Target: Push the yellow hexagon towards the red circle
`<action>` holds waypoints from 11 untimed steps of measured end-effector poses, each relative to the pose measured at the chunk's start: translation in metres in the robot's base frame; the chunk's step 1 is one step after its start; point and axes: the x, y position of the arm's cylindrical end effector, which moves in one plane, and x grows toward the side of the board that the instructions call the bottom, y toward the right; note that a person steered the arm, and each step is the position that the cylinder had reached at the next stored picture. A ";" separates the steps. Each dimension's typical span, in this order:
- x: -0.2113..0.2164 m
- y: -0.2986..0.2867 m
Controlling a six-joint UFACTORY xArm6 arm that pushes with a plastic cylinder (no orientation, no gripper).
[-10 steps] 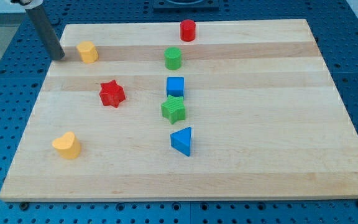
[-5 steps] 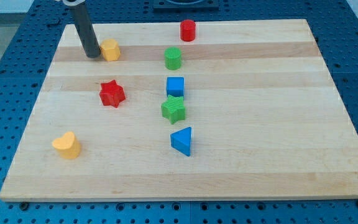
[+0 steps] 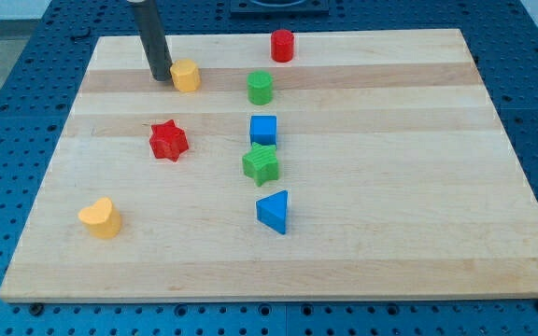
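The yellow hexagon [image 3: 187, 76] sits near the board's top left. My tip [image 3: 161, 77] touches its left side; the dark rod rises from there out of the view's top. The red circle [image 3: 282, 45] stands at the top edge, to the right of the hexagon and a little higher. The green circle [image 3: 261, 88] stands between them, slightly lower than the hexagon.
A red star [image 3: 168, 140] lies below the hexagon. A blue cube [image 3: 263, 130], a green star [image 3: 261, 164] and a blue triangle [image 3: 273, 211] line up down the middle. A yellow heart [image 3: 100, 218] lies at the lower left. The wooden board [image 3: 418, 187] rests on a blue perforated table.
My tip has moved right along the top of the board, pushing the yellow hexagon right with it. The other blocks have not moved.
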 end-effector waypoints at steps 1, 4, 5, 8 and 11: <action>0.000 0.007; -0.003 0.030; -0.008 0.030; -0.003 0.047; 0.037 0.044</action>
